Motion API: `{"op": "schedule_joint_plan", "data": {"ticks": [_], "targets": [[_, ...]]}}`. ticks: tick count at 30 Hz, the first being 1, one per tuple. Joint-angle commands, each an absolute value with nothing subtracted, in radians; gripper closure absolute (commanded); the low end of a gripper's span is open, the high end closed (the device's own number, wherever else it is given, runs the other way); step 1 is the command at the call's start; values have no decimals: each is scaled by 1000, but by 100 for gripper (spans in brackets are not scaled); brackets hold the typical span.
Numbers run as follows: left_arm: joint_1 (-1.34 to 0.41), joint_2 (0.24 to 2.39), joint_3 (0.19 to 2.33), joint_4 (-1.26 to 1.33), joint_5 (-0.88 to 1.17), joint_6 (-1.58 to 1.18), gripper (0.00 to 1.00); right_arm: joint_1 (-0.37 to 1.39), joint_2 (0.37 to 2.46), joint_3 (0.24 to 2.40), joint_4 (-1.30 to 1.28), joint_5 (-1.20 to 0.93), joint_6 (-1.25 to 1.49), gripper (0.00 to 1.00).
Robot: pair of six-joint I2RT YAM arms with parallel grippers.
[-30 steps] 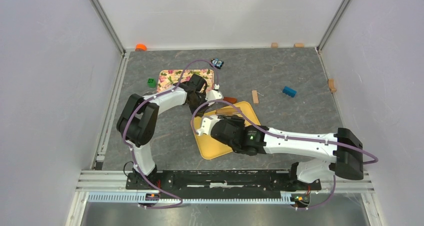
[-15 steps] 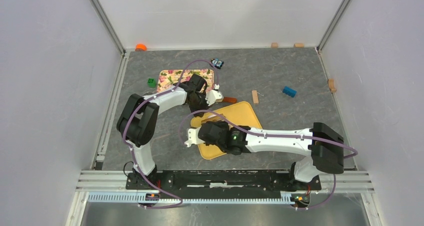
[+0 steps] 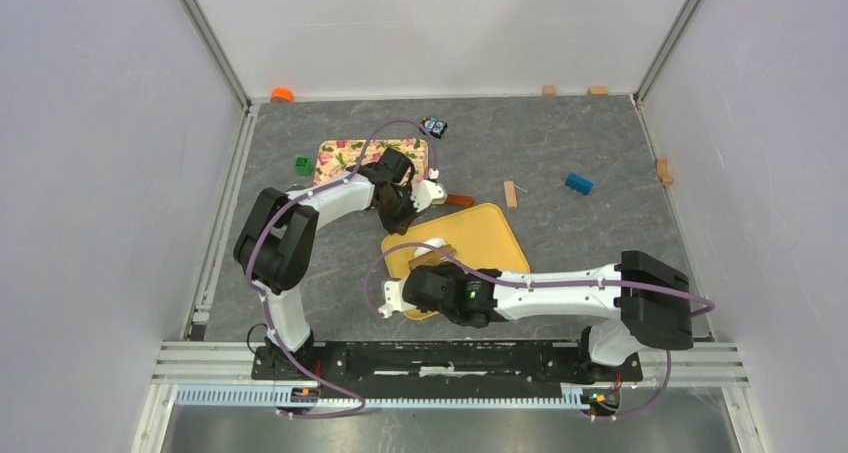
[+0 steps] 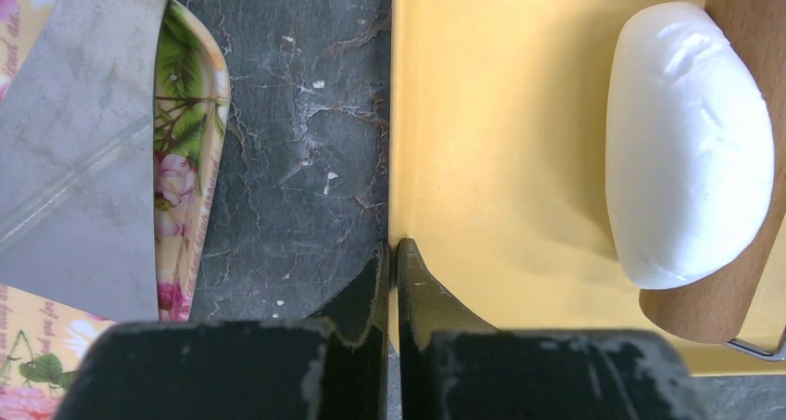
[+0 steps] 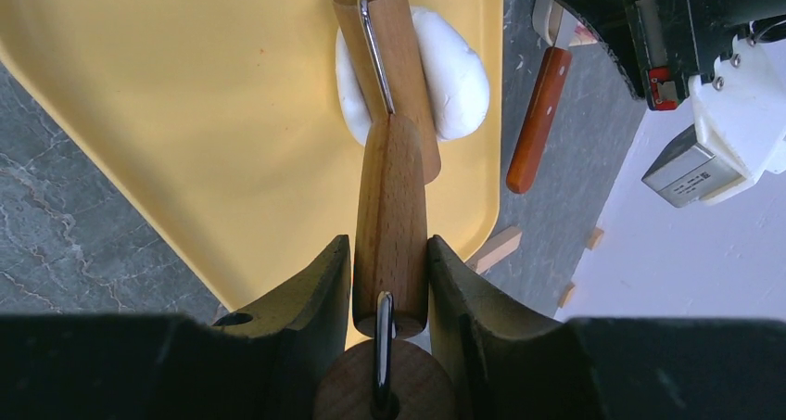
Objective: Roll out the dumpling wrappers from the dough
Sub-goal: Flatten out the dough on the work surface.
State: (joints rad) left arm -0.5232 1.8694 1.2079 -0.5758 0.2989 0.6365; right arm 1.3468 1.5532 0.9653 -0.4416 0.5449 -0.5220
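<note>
The dough (image 3: 432, 243) (image 5: 457, 82) (image 4: 690, 151) is a thick white oval lump on the yellow board (image 3: 480, 235) (image 5: 204, 114) (image 4: 500, 114). A wooden rolling pin (image 3: 433, 257) (image 5: 390, 207) lies beside it, the roller (image 5: 382, 31) at the lump's near side. My right gripper (image 3: 425, 271) (image 5: 389, 246) is shut on the pin's handle. My left gripper (image 3: 400, 213) (image 4: 391, 250) is shut with its tips at the board's far-left edge, to the left of the dough. The dumpling wrappers are out of view.
A floral board (image 3: 345, 155) (image 4: 190, 142) with a cleaver blade (image 4: 83, 142) lies beyond the left gripper, its brown handle (image 3: 460, 200) (image 5: 538, 114) beside the yellow board. A green block (image 3: 302, 163), blue block (image 3: 578, 183), wooden stick (image 3: 510, 193) and orange piece (image 3: 282, 95) are scattered.
My right arm drew back toward the near edge, dragging the rolling pin with it over the dough. The left arm stayed where it was.
</note>
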Motion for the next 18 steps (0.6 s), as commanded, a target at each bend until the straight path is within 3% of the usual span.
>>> {"op": "schedule_joint_plan", "data": {"ticks": [1,10,18], "targets": [[-528,1964,1166,-591,290,616,98,1348,1592,937,-574,434,-458,100],[-528,1967,1166,-590,287,614,98,1353,1701,1028,-557,429,-492,100],[-528,1967,1167,-590,287,614,98,1408,1598,869,-634,371,-350,100]]}}
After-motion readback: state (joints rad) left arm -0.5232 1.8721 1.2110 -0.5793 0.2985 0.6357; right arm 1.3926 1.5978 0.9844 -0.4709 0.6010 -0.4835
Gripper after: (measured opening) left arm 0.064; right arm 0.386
